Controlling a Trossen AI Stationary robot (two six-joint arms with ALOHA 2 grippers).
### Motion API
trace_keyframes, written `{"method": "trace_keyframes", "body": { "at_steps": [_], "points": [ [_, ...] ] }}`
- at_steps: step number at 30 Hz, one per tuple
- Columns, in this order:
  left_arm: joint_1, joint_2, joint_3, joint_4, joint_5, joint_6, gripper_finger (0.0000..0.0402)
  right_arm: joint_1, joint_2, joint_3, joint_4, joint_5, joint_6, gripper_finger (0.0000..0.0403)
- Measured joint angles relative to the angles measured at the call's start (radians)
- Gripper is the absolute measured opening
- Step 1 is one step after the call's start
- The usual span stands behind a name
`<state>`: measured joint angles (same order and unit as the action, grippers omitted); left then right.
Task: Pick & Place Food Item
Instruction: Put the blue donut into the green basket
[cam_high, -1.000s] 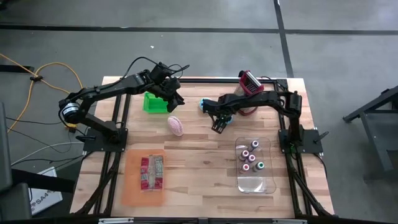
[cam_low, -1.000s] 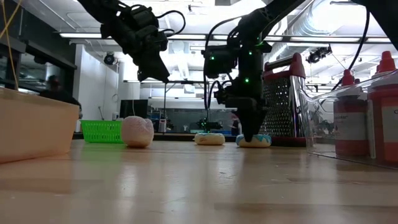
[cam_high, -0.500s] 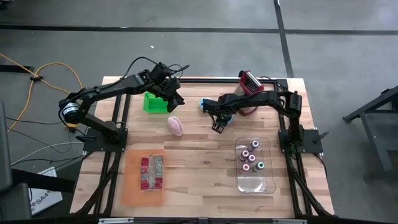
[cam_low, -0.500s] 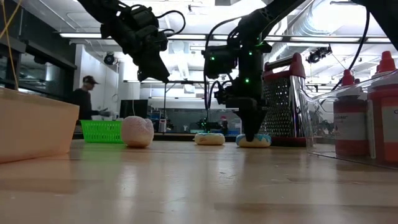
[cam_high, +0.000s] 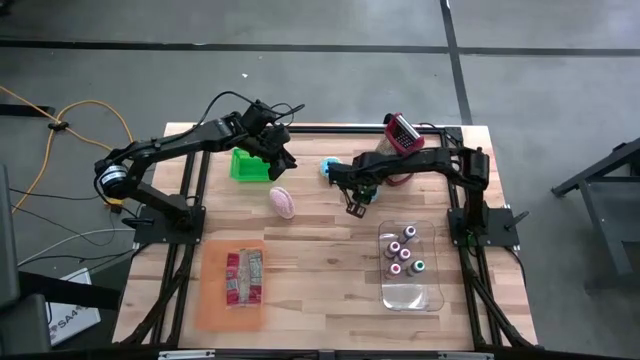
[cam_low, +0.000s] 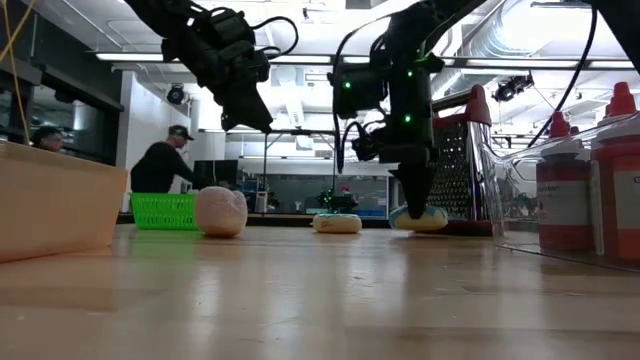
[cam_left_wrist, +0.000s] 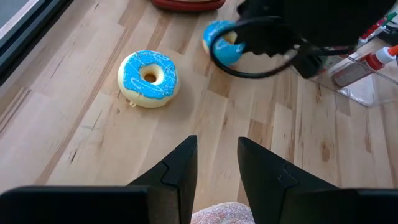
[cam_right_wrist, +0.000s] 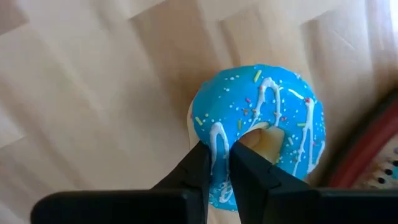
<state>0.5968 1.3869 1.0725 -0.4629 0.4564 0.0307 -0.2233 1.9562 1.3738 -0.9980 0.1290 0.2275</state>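
High view: the right gripper (cam_high: 354, 207) sits at centre frame, its fingers closed on something I cannot make out here. The pink pastry (cam_high: 283, 202) lies to its left, the green basket (cam_high: 247, 165) further up-left under the left gripper (cam_high: 283, 163), whose fingers stand slightly apart and empty. A clear tray (cam_high: 436, 290) of small bottles lies lower right, and an orange tray (cam_high: 209, 296) lower left.

Low view: the right gripper pinches a blue donut (cam_low: 420, 218), which sits tilted and raised just off the table (cam_low: 320, 290); a grater (cam_low: 460, 160) stands behind it.

Left wrist view: a second blue donut (cam_left_wrist: 148, 78) lies flat.

Right wrist view: the fingers clamp the donut's rim.
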Motion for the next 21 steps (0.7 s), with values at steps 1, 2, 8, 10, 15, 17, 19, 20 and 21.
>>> {"method": "trace_keyframes", "body": {
  "at_steps": [1, 2, 8, 10, 15, 17, 19, 20, 21],
  "points": [
    [0.000, 0.000, 0.000, 0.000, 0.000, -0.001, 0.0110, 0.007, -0.005, 0.000, -0.002, -0.001, -0.010, 0.0044],
    [0.000, 0.000, 0.000, 0.000, 0.000, -0.001, 0.0110, 0.013, -0.010, 0.000, -0.003, -0.002, -0.019, 0.0044],
    [0.000, 0.000, 0.000, 0.000, 0.000, 0.018, 0.0110, 0.070, -0.046, 0.000, -0.004, -0.004, -0.074, 0.0043],
    [0.000, 0.000, 0.000, 0.000, 0.000, 0.039, 0.0110, 0.088, -0.068, 0.000, -0.004, -0.003, -0.091, 0.0044],
    [0.000, 0.000, 0.000, 0.000, 0.037, 0.092, 0.0110, 0.133, -0.119, 0.001, 0.011, -0.006, -0.146, 0.0043],
    [0.000, 0.000, 0.000, 0.000, 0.072, 0.118, 0.0110, 0.152, -0.136, 0.001, 0.030, -0.009, -0.176, 0.0043],
    [-0.004, 0.000, 0.000, 0.000, 0.113, 0.146, 0.0110, 0.165, -0.152, 0.001, 0.042, -0.031, -0.203, 0.0042],
    [-0.008, 0.000, 0.000, 0.000, 0.124, 0.160, 0.0110, 0.174, -0.153, 0.001, 0.060, -0.041, -0.210, 0.0042],
    [-0.014, 0.000, 0.000, 0.000, 0.131, 0.175, 0.0110, 0.181, -0.154, 0.001, 0.079, -0.052, -0.219, 0.0042]
  ]
}}
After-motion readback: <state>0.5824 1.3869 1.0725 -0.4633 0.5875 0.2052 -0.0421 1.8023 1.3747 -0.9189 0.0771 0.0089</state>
